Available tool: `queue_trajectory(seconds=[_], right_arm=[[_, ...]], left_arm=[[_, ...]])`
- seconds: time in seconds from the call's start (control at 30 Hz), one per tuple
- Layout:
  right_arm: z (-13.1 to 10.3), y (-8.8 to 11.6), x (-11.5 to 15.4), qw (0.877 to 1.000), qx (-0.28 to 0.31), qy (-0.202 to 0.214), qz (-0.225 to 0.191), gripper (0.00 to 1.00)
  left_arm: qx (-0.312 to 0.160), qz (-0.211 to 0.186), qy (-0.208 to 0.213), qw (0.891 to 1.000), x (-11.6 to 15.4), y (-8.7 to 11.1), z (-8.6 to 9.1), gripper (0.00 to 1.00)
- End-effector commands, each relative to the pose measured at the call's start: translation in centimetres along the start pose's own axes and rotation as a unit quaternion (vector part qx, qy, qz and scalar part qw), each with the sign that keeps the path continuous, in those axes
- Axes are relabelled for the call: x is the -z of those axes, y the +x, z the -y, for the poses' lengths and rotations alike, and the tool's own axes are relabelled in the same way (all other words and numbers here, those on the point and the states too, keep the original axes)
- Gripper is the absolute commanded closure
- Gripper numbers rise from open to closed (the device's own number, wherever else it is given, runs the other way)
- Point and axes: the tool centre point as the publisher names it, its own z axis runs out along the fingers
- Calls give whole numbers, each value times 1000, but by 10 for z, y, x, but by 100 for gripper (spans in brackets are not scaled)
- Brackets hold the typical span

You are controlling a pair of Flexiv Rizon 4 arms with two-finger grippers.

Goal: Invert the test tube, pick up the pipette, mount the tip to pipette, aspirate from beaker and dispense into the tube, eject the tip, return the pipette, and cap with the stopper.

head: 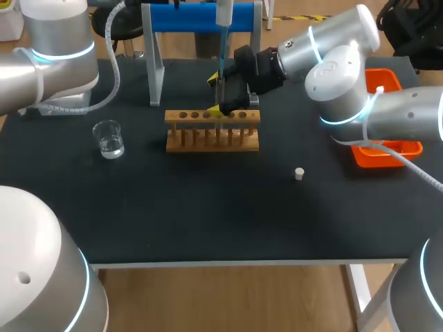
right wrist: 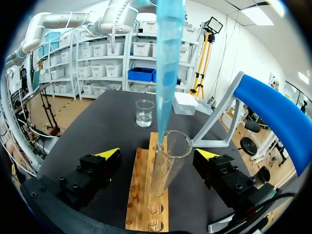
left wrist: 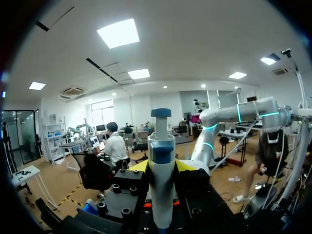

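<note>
**A:** Right wrist view. Test tube [right wrist: 168, 163] upright in wooden rack [right wrist: 140, 195]. Right gripper [right wrist: 158, 153] straddles it, fingers wide apart, neither touching glass.

**B:** Pipette?

**A:** Blue tip [right wrist: 168, 73] comes down with its point at the tube's mouth. Left gripper [left wrist: 162, 168] is clamped on the pipette [left wrist: 161, 144] body from both sides.

**B:** Head view?

**A:** Beaker [head: 109, 138] left of rack, well apart. Stopper [head: 299, 173] near-right on table [head: 208, 214]. Orange tray [head: 408, 146] at right edge.

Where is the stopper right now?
In the head view, the stopper stands right of centre on the table, between the wooden rack and the orange tray.
</note>
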Motion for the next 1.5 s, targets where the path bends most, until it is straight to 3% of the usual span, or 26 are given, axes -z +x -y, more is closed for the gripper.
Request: queue_trajectory(seconds=[0.03,1.5], right_arm=[[0,-1,1,1000,0,1,-2,0],[0,-1,1,1000,0,1,-2,0]], left_arm=[[0,-3,1,1000,1,-3,-2,100],[19,-4,3,1000,0,-10,-20,100]])
